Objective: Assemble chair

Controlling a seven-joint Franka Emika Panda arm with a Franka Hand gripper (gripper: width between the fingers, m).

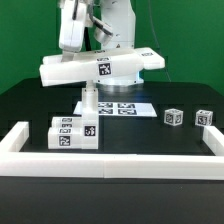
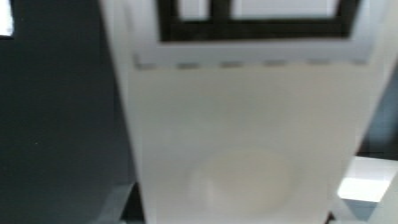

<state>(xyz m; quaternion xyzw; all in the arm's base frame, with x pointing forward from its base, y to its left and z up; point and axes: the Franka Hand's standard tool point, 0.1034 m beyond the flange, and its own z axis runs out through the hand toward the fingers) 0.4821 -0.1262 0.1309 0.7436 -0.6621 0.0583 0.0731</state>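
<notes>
End effector (image 1: 66,62): closed down on the seat panel, gripping it from above; its fingertips are mostly hidden by the panel in the exterior view.
Seat panel (image 1: 103,68): a broad, flat white piece held clear above the bench, lying roughly level; one black-and-white tag (image 1: 103,69) faces the exterior camera on its front edge.
Wrist view: the seat panel (image 2: 249,130) fills the middle of the picture, pale and blurred; part of a tag (image 2: 249,20) shows at one edge of it.
Short white post (image 1: 90,99): upright under the panel, towards the exterior view's left; I cannot tell whether it touches the panel.
Marker board (image 1: 122,108): flat on the bench beneath the panel, just beside the post.
Tagged bars (image 1: 74,132): a blocky white cluster near the front, on the exterior view's left; tags face the camera.
Small tagged blocks: one (image 1: 173,117) and another (image 1: 204,118) side by side on the exterior view's right, apart from each other and well apart from the bars.
Bench (image 1: 150,140): dark surface; white border rails (image 1: 110,156) run along its front and sides.
</notes>
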